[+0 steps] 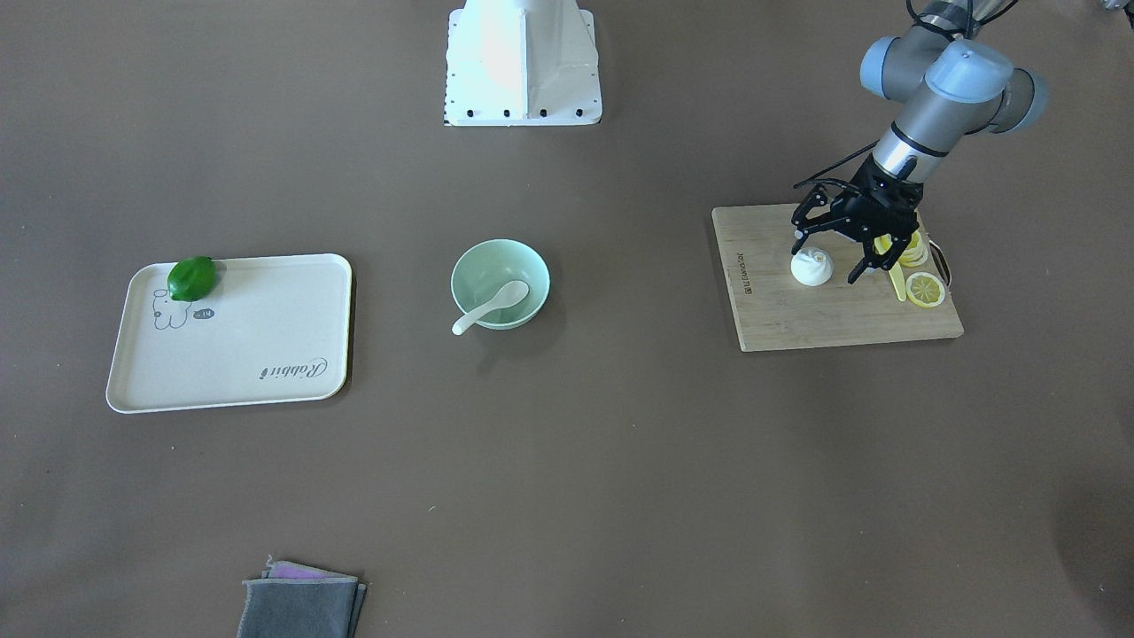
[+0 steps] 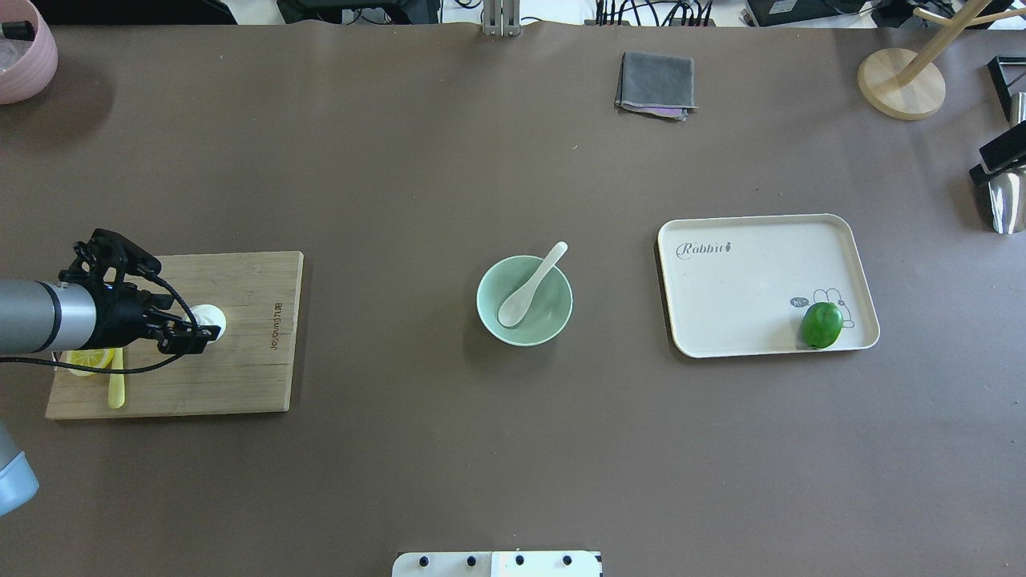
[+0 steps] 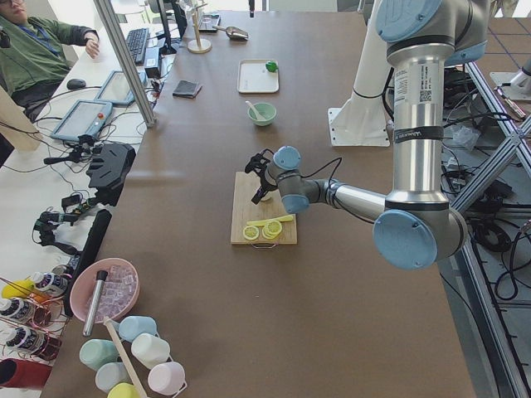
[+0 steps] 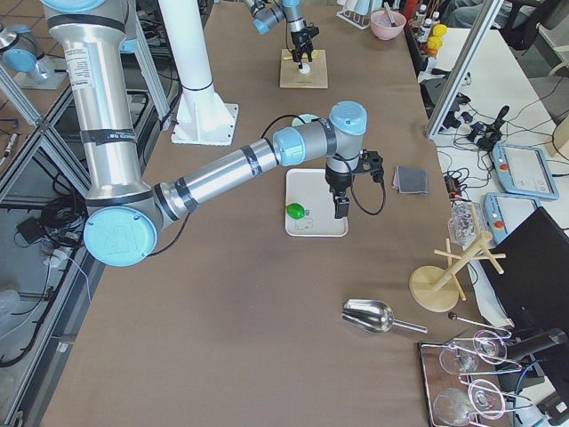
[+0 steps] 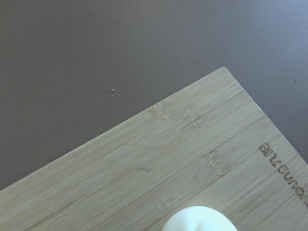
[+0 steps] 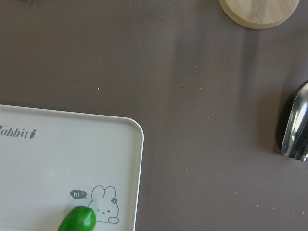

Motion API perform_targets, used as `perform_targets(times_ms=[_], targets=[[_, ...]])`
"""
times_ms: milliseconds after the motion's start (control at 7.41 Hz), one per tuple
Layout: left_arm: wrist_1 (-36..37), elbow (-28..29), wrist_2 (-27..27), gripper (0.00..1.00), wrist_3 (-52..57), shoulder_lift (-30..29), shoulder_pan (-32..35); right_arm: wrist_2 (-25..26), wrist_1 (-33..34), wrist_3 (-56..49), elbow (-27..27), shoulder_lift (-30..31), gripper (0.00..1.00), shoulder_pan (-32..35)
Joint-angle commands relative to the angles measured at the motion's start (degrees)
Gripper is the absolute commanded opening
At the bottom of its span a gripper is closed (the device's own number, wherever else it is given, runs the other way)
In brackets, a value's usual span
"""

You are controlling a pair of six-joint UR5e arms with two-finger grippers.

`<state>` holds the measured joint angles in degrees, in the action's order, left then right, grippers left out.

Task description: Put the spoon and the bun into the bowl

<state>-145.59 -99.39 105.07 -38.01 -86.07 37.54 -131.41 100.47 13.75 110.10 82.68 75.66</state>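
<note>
With the spoon (image 1: 507, 295) lying in the bowl (image 1: 464, 268), our left hand (image 1: 827, 264) is spread wide astride the bun (image 1: 810, 268) on the board (image 1: 797, 321), at three o'clock from the bowl in the front view; next, we judge, pinch gently and lift.

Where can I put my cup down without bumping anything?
Most of the tray is bare, except the corner with the lime. The brown table between bowl and tray, and between bowl and cutting board, is open too. The board's end with the bun, lemon slices, knife and left gripper is crowded.
</note>
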Motion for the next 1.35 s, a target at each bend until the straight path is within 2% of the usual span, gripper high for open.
perform_targets(times_ms=[0, 135, 270, 540, 675, 944, 1079, 1214], targets=[[-0.1, 0.0, -0.9, 0.56, 0.0, 0.0, -1.1, 0.0, 0.1, 0.2, 0.2, 0.1, 1.0, 0.0], [-0.2, 0.0, -1.0, 0.35, 0.0, -0.2, -1.3, -0.1, 0.1, 0.2, 0.3, 0.1, 1.0, 0.0], [-1.4, 0.0, -0.9, 0.22, 0.0, -0.4, -1.3, -0.1, 0.1, 0.2, 0.3, 0.1, 1.0, 0.0], [-1.5, -3.0, -0.7, 0.19, -0.3, -3.6, -1.2, -0.1, 0.1, 0.3, 0.5, 0.1, 1.0, 0.0], [-0.9, -2.4, -0.7, 0.19, -1.0, -7.8, -1.2, -0.1, 0.1, 0.2, 0.6, 0.6, 1.0, 0.0], [0.6, 3.0, -0.9, 0.2, -6.1, -20.8, -1.8, 0.1, 0.0, -0.5, 0.6, 3.5, 1.0, 0.5], [0.6, 4.1, -1.2, 0.21, -8.7, -25.2, -3.9, 0.1, -0.2, -0.3, 0.6, 6.3, 1.0, 1.8], [0.6, 4.3, -4.0, 0.22, -10.7, -27.8, -6.8, 0.1, -2.7, -0.4, 0.6, 10.0, 1.0, 2.8]])
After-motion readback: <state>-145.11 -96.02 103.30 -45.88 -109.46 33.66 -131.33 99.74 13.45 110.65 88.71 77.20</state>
